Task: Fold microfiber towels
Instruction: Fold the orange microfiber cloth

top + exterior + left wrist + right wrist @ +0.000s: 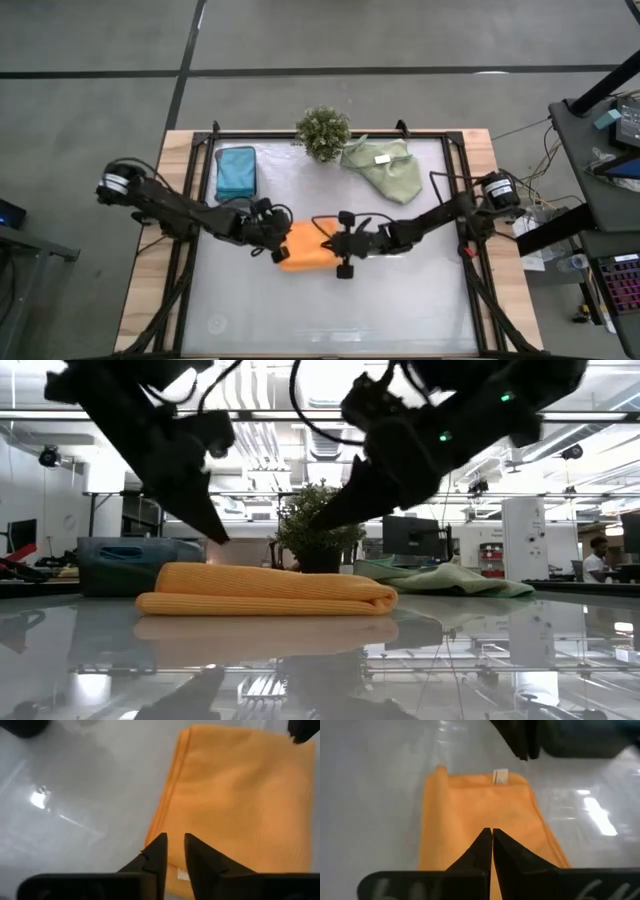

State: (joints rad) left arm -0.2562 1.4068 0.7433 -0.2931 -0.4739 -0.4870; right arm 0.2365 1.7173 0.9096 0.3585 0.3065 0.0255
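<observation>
a: glossy white table [400, 290] from overhead, and your orange towel [305, 250] lies folded mid-table between both grippers. teal towel [236, 172] folded at the far left, sage towel [385, 168] crumpled by the plant [323, 131].

b: low view?

a: both arms hang just above the orange fold.

b: wrists?

a: your left gripper [175, 851] shows a narrow gap over the towel's edge, holding nothing. your right gripper [491, 836] is pinched closed, empty.

1. It is an open lab or workshop hall.
2. Behind the small plant [318, 525] stand monitors [411, 536], benches and ceiling strip lights.
3. Right of the plant, a cluttered equipment desk [600, 120] trails cables.
</observation>
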